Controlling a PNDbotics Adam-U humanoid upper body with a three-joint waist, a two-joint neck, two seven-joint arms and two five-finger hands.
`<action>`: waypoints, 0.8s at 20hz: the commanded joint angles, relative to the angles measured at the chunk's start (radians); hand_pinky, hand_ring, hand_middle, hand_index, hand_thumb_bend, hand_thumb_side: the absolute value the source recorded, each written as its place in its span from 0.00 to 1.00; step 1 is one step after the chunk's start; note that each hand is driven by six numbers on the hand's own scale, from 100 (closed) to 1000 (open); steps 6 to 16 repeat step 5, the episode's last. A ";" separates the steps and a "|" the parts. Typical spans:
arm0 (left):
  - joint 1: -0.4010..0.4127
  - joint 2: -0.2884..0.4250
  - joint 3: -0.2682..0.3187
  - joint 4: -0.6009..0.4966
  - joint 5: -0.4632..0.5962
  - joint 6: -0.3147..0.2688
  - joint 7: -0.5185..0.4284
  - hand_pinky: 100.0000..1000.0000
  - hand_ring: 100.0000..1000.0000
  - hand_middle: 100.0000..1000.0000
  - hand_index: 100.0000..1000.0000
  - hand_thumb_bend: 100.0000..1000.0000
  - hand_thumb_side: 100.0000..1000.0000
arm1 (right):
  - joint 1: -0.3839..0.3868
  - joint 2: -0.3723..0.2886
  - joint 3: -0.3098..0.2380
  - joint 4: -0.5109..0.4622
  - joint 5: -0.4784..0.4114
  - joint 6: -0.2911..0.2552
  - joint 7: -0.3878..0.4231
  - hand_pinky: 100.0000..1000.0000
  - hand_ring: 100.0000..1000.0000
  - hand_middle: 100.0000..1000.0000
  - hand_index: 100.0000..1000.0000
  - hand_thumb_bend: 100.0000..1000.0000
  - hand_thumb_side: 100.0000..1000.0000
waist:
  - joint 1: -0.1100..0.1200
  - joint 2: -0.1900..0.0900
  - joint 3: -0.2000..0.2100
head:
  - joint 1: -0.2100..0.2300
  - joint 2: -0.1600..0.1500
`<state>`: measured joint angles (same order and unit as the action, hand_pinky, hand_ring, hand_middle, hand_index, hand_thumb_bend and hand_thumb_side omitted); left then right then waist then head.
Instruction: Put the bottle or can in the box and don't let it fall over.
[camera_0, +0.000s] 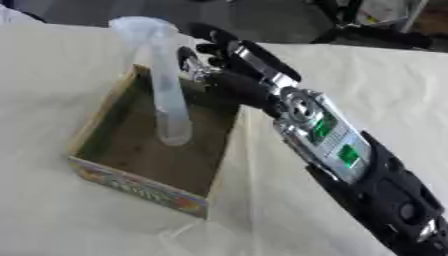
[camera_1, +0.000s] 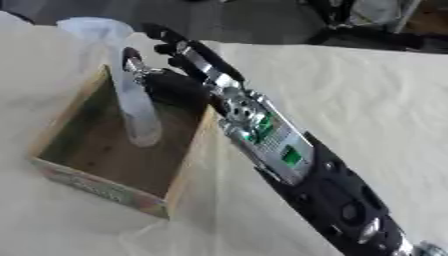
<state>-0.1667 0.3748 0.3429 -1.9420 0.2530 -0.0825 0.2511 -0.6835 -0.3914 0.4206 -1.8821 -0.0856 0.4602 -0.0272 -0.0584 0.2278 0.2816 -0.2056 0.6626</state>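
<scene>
Left eye view: my right hand (camera_0: 219, 70) hangs over the box (camera_0: 140, 187) on the tabletop (camera_0: 367, 80), fingers relaxed and spread — holding nothing. The clear bottle (camera_0: 168, 95) stands inside. Right eye view: bottle just beside my fingers — contact unclear.

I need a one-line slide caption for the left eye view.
Right robot hand beside a clear bottle standing upright inside the open cardboard box.

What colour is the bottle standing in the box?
Clear, frosted whitish bottle, best seen in the left eye view, upright inside the box.
</scene>
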 joint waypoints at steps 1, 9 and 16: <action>0.000 0.037 0.014 -0.016 -0.007 -0.001 0.005 1.00 0.75 0.78 0.74 0.24 0.39 | 0.015 -0.050 -0.020 -0.074 -0.025 0.017 0.002 1.00 1.00 1.00 1.00 0.00 0.58 | 0.008 -0.021 -0.003 | -0.001 0.003; -0.001 0.035 0.013 -0.015 -0.004 -0.001 0.005 1.00 0.75 0.78 0.74 0.25 0.39 | 0.073 -0.094 -0.088 -0.115 -0.053 -0.026 -0.092 1.00 1.00 1.00 1.00 0.00 0.51 | 0.010 -0.024 -0.011 | 0.004 0.002; -0.001 0.035 0.013 -0.015 -0.004 -0.001 0.005 1.00 0.75 0.78 0.74 0.25 0.39 | 0.073 -0.094 -0.088 -0.115 -0.053 -0.026 -0.092 1.00 1.00 1.00 1.00 0.00 0.51 | 0.010 -0.024 -0.011 | 0.004 0.002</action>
